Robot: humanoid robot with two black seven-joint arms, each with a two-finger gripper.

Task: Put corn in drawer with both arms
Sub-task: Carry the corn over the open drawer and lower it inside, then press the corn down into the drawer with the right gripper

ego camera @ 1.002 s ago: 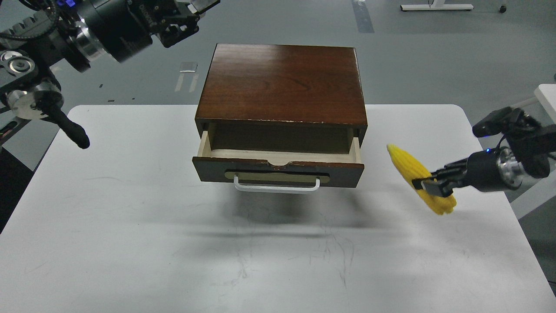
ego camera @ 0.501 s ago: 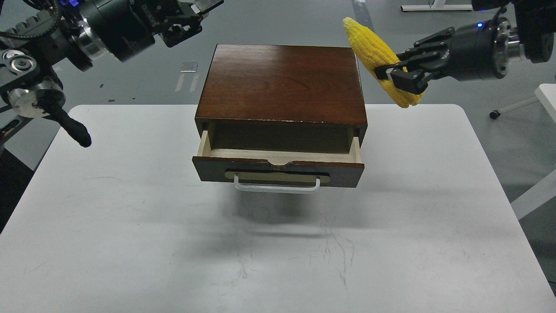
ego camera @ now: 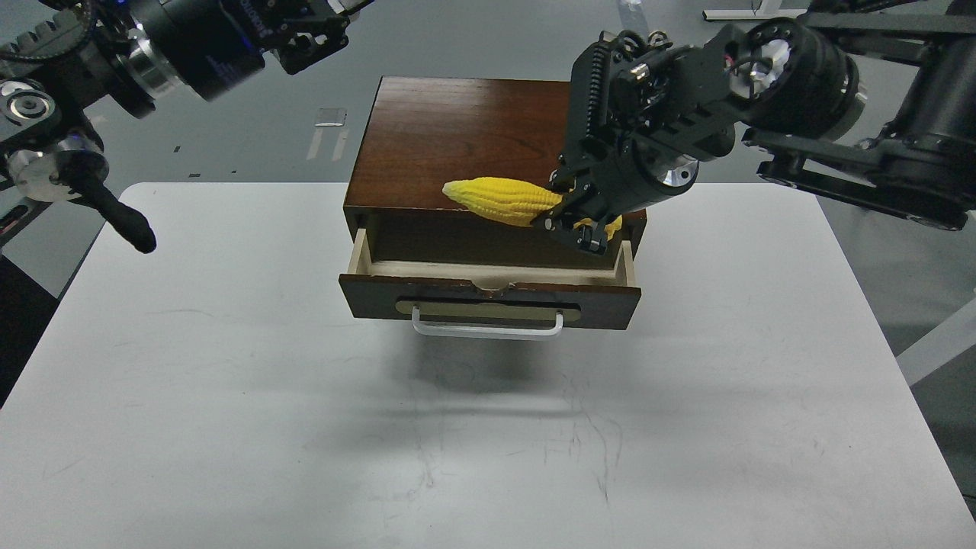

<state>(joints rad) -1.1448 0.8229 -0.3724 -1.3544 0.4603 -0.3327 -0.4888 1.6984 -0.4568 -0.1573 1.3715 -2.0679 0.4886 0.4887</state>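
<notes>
The yellow corn (ego camera: 503, 200) lies level in my right gripper (ego camera: 581, 226), which is shut on its thick end. The cob's tip points left, and it hangs above the open drawer (ego camera: 488, 293), at the front edge of the cabinet's reddish-brown top (ego camera: 465, 137). The drawer is pulled partly out, showing its pale wood rim, brass plate and white bar handle (ego camera: 488, 329). My left gripper (ego camera: 320, 30) is high at the top left, behind and left of the cabinet, away from the corn; it is dark and partly cut off by the frame edge.
The cabinet stands at the back middle of a white table (ego camera: 229, 396). A black lever-like part of my left arm (ego camera: 122, 221) hangs over the table's back left corner. Grey floor lies behind the table.
My right arm swung the corn from the table's right side up and over to the left, and the cob turned level, tip left, above the open drawer. The left arm barely moved.
</notes>
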